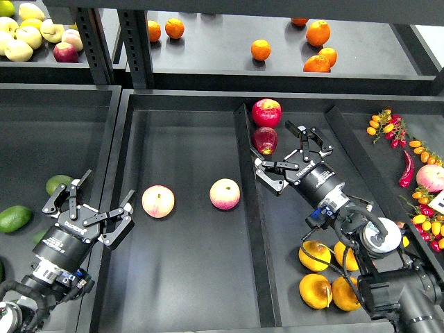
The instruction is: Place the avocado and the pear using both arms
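Note:
Several golden-yellow pears with brown blotches point(316, 291) lie in a cluster at the front of the right bin. My right gripper point(289, 158) is open and empty. It hovers well above and behind the pears, just right of a dark red apple point(264, 139). My left gripper point(87, 208) is open and empty over the wall between the left bin and the middle bin. Green avocados point(14, 218) point(58, 184) lie in the left bin beside it.
Two pink-yellow peaches point(157, 201) point(225, 193) lie in the middle bin. A red apple point(266, 112) sits at the divider's point(247, 180) far end. Chillies and small tomatoes point(409, 166) fill the far right bin. Oranges point(260, 49) and pale fruit point(28, 31) are on the upper shelf.

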Controlling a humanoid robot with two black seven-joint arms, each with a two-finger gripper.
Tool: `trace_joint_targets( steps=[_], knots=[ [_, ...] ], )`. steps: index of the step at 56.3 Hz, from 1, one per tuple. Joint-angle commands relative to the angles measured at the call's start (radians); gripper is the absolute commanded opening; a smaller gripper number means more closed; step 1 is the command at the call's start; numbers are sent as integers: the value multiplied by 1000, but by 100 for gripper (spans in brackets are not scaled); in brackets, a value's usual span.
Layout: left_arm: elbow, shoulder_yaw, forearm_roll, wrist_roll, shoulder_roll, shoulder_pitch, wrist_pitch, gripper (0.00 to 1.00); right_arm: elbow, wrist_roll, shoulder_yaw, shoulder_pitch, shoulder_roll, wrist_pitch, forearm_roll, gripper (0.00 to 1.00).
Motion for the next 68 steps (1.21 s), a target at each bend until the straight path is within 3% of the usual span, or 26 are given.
trace_joint_targets(
  steps=[1,8,19,20,23,29,32,46,61,68],
  knots=[
    [5,-34,-1,0,0,-65,0,99,4,0,-26,-32,0,42,59,99],
    [16,-37,0,0,0,-84,0,99,1,0,-35,-56,0,77,144,99],
    [19,-49,0,-56,0,-65,0,99,-57,5,-21,-61,0,160,210,99],
    [19,-52,0,-71,0,-55,0,99,-60,53,-21,-64,0,164,210,99],
    [19,-54,0,-99,0,-52,0,99,-63,137,-23,-66,0,165,210,99],
    [19,-48,9,-130,0,-50,0,99,-68,228,-32,-66,0,142,208,99],
    [19,-45,17,-134,0,-50,0,99,-65,248,-33,-66,0,119,208,99],
    [57,-71,22,-151,0,-51,0,99,-74,262,-7,-66,0,111,193,99],
    [48,-130,22,-157,0,-53,0,99,-37,295,102,-66,0,37,-37,99],
    [45,-166,51,-183,0,-58,0,99,3,323,106,-66,0,30,-57,99]
  ],
)
